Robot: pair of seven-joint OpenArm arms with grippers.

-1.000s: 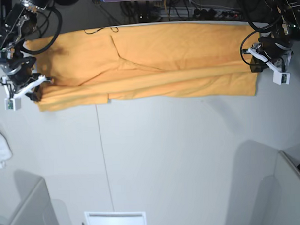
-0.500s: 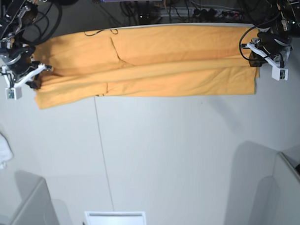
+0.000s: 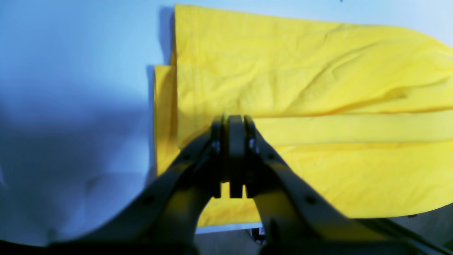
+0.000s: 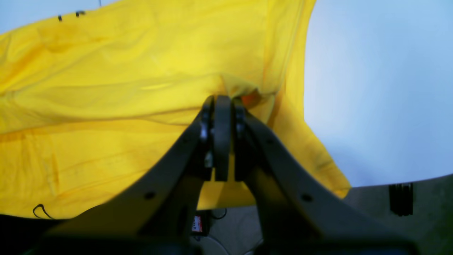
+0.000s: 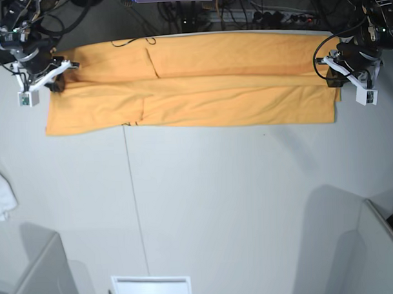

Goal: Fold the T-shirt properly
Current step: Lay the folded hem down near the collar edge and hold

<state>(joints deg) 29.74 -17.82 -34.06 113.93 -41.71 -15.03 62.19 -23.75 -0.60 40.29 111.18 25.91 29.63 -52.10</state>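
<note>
The light-orange T-shirt (image 5: 214,88) lies as a long folded band along the table's far edge. In the base view my left gripper (image 5: 331,78) sits at the band's right end and my right gripper (image 5: 57,81) at its left end. The left wrist view has my left gripper (image 3: 234,118) shut, its tips on the edge of a folded layer of the T-shirt (image 3: 300,78). In the right wrist view my right gripper (image 4: 222,99) is shut too, and the T-shirt (image 4: 106,71) puckers up at its tips.
A small white cloth (image 5: 1,189) lies at the table's left edge. Cables (image 5: 179,12) run behind the far edge. Grey box corners stand at the near left (image 5: 33,275) and near right (image 5: 374,244). A white slotted plate (image 5: 150,287) sits at the near edge.
My right gripper has moved toward the far edge, taking the shirt's left end with it. The band now lies flatter and straighter. My left gripper shifted only slightly the same way.
</note>
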